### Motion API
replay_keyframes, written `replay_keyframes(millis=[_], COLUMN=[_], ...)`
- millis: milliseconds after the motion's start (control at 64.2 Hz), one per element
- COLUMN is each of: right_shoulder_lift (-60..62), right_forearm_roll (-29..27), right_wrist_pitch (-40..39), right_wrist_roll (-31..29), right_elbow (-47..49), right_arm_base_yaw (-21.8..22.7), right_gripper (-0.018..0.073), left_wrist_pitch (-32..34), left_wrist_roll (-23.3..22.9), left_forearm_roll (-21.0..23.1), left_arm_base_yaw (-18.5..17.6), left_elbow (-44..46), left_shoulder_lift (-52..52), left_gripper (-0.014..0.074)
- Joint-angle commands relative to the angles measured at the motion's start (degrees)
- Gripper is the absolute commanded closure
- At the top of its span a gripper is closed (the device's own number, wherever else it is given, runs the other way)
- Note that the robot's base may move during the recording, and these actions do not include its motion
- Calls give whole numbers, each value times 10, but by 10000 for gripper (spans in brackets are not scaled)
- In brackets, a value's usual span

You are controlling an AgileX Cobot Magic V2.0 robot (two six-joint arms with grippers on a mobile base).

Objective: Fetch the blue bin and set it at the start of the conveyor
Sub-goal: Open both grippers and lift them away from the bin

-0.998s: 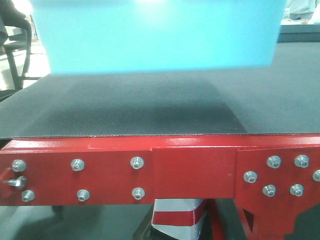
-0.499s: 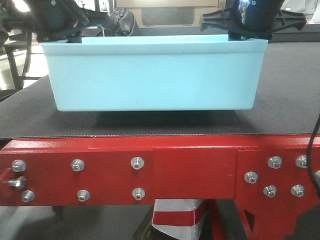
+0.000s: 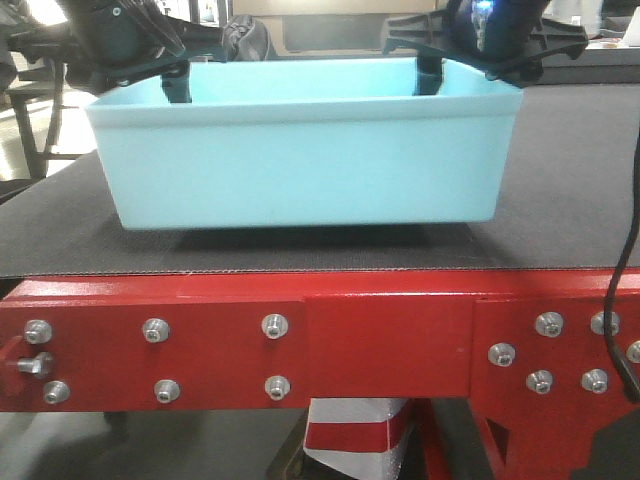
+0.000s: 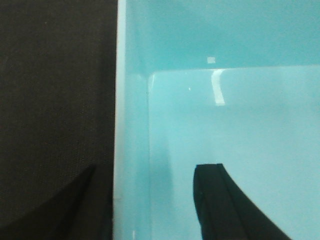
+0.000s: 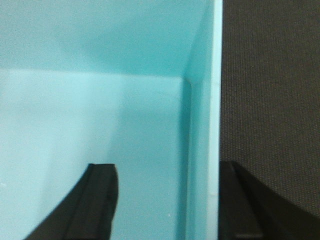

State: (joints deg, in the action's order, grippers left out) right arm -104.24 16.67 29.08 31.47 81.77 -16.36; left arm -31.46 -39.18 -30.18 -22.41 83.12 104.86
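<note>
The pale aqua blue bin (image 3: 305, 165) is sitting upright and empty on the conveyor start (image 3: 560, 215), near its red frame edge.

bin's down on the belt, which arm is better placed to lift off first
Left, marginally. The blue bin sits on the conveyor belt with each open hand straddling a side wall. The right hand's outer finger looks against the rim; the left hand's seems slightly clear.

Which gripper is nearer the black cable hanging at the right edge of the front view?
Right. The right gripper straddles the blue bin wall on the black cable side; the left gripper straddles the opposite wall.
</note>
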Motion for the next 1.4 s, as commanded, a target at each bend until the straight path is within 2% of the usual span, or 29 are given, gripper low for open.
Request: replay_keyframes(millis=[0,156,468,608,733,764,904,982,1153,1231,1309,1387], right_shoulder_lift=[4,8,56,93,122,129,153,171,227,254,287,320], right_forearm_roll=[1,1,1,1,1,1,1,1,1,1,1,11], right_wrist_pitch=[-2,5,10,11,10,10,33,26,-113,-167,-188,-204], right_wrist_roll=[-5,-5,-5,-5,-5,-5,-11,-28,-34,-34,-34,-34], right_elbow=[9,10,10,10,10,10,8,-16,-137,-194,-241,-282], right_arm_base_yaw=[11,26,26,25,25,25,19,9,-11,-11,-11,-11], right_gripper=[237,237,260,452,681,727,724,724,724,724,724,724], left_wrist_pitch=[1,-3,-26,-36,-35,-35,-37,-5,132,197,277,326], left_wrist_roll=[-4,-4,-4,-4,-4,-4,1,4,14,14,14,14], left_forearm_roll=[1,-5,-15,-15,-7,1,63,85,116,118,116,116], left_arm_base_yaw=[-5,-5,-5,-5,-5,-5,-5,-5,-7,-7,-7,-7], left_elbow=[8,9,12,12,12,12,5,-18,-127,-196,-279,-342], left_shoulder_lift=[-6,-6,-42,-86,-127,-136,-159,-172,-218,-251,-290,-324], left_gripper=[297,262,282,444,694,707,707,707,707,707,707,707])
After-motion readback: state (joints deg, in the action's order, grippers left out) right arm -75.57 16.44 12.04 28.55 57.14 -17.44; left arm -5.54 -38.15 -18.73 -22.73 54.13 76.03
